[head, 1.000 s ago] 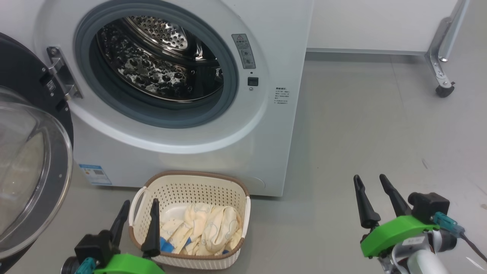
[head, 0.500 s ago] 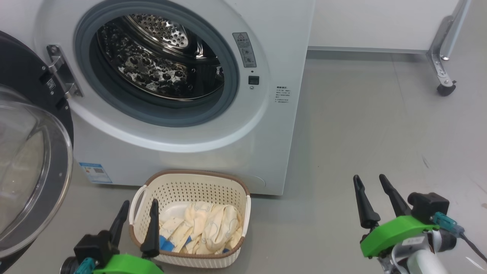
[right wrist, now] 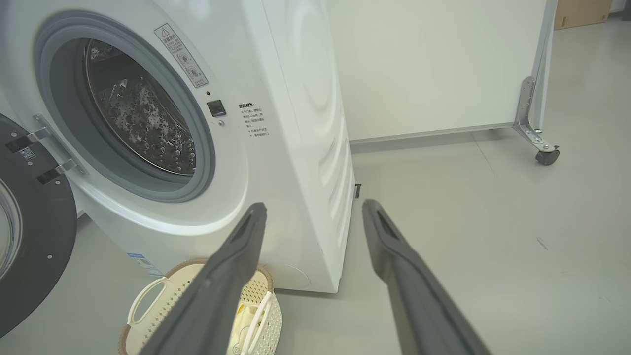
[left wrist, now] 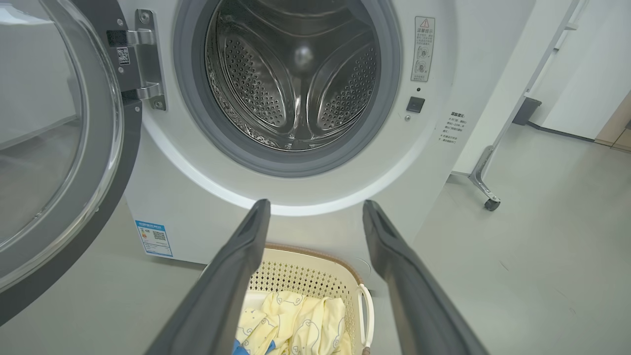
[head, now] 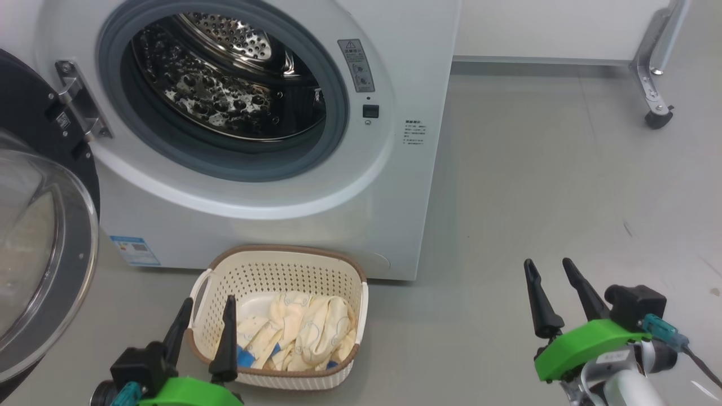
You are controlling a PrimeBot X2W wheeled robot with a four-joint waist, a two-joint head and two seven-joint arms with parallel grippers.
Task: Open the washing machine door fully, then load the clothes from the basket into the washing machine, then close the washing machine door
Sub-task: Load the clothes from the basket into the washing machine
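**Fig.** 1 washing machine. 1 washing machine door, swung open on its hinge at your left, steel drum exposed. 1 basket stands on the floor, just in front of the machine's lower edge and right of the blue label. It holds 1 bundle of clothes, cream-yellow w/ blue patches.

2 grippers, 2 dark fingers each.
- **Your left gripper**: jaws spread wide, unloaded. In the head view its inner finger crosses the basket's near-left corner, w/ the clothes just right of it. In the left wrist view the clothes lie low between the fingers.
- **Your right gripper**: jaws spread likewise, over bare floor, well apart from basket & clothes.

1 caster, far right.
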